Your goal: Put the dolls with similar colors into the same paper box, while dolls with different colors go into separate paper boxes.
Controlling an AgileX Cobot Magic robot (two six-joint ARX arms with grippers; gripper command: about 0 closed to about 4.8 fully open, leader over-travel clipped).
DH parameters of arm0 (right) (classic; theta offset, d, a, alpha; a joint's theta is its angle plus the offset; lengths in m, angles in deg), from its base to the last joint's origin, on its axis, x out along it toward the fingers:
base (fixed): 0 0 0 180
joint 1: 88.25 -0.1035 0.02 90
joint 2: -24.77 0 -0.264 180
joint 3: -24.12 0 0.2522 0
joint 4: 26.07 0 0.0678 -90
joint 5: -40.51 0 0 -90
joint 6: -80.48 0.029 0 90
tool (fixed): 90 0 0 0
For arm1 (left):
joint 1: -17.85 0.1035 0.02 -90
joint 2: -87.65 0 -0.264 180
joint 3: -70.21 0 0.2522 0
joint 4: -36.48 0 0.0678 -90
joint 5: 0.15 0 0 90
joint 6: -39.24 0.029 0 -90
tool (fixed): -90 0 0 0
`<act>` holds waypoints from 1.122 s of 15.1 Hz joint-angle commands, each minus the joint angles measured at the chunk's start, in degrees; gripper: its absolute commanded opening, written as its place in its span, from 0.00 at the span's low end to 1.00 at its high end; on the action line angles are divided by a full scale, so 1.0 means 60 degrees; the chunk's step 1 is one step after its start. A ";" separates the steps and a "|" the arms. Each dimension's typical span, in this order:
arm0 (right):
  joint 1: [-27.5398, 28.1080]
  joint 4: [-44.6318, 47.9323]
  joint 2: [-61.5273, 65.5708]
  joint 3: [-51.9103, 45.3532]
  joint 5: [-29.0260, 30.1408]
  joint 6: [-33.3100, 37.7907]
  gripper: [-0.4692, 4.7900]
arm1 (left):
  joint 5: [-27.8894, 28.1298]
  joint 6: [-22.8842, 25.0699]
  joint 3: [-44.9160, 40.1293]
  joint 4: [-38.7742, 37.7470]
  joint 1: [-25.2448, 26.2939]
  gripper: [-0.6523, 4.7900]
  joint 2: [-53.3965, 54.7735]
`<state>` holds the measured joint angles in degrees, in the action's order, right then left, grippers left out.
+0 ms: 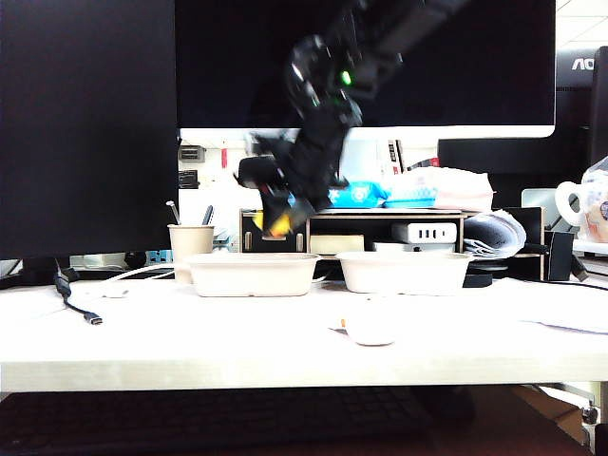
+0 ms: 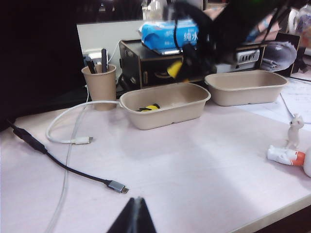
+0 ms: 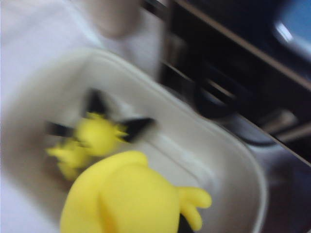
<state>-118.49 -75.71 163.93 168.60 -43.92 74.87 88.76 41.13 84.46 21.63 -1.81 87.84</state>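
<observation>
Two off-white paper boxes stand side by side, the left one (image 1: 252,274) (image 2: 165,104) and the right one (image 1: 404,271) (image 2: 245,86). A flat yellow doll with black tips (image 2: 148,107) (image 3: 99,136) lies inside the left box (image 3: 233,150). My right gripper (image 1: 283,220) (image 2: 177,68) reaches across and hangs just above that box, shut on a rounded yellow doll (image 3: 126,199) that hides its fingers. A white doll (image 1: 372,330) lies on the table near the front edge. My left gripper (image 2: 138,201) hovers low over the near table, shut and holding nothing.
A beige paper cup with pens (image 1: 190,242) (image 2: 99,85) stands left of the boxes. Behind them is a black drawer shelf (image 1: 380,228) with a blue wipes pack (image 2: 167,34) on top. A white cable (image 2: 73,126) and a black USB cable (image 2: 73,170) trail over the left table.
</observation>
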 commanded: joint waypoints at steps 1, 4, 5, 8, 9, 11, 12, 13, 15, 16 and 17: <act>0.0069 0.0240 0.0098 0.0036 0.0087 0.0164 0.46 | -0.0040 0.0040 0.0007 0.0047 0.0018 0.11 0.0004; 0.0073 0.0222 0.0095 0.0058 0.0091 0.0189 0.61 | -0.0040 0.0040 0.0007 0.0047 0.0018 0.11 0.0004; 0.0073 0.0120 0.0084 0.0084 0.0087 0.0189 0.61 | -0.0040 0.0040 0.0007 0.0047 0.0018 0.11 0.0004; 0.0080 -0.0299 0.0080 0.0331 0.0091 0.0189 0.61 | -0.0040 0.0040 0.0007 0.0051 0.0015 0.11 0.0040; 0.0080 -0.0652 0.0084 0.0503 0.0091 0.0186 0.61 | -0.0040 0.0040 0.0007 0.0062 0.0015 0.11 0.0138; 0.0084 -0.2590 0.0007 0.1413 0.0058 0.0135 0.47 | -0.0025 0.0040 0.0007 0.0055 -0.0066 0.11 0.1297; 0.0084 -0.3246 -0.0222 0.1472 0.0058 0.0095 0.36 | 0.0036 0.0040 0.0007 0.0051 -0.0332 0.11 0.1883; 0.0084 -0.3829 -0.0426 0.1472 0.0055 0.0087 0.36 | 0.0036 0.0040 0.0007 0.0044 -0.0681 0.11 0.2302; 0.0051 -0.5661 -0.0816 0.1468 0.0058 -0.0080 0.50 | -0.0004 0.0040 0.0007 0.0007 -0.1814 0.11 0.2932; 0.0004 -0.6298 -0.0863 0.1472 0.0098 -0.0087 0.58 | -0.0080 0.0040 0.0007 -0.0029 -0.2055 0.11 0.2947; -0.0062 -0.7173 -0.0892 0.1464 0.0117 -0.0273 0.59 | -0.0080 0.0040 0.0007 -0.0018 -0.2204 0.11 0.2943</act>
<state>-118.31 -114.35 158.83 177.40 -43.57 74.50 88.46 41.13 84.46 21.04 -14.77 105.45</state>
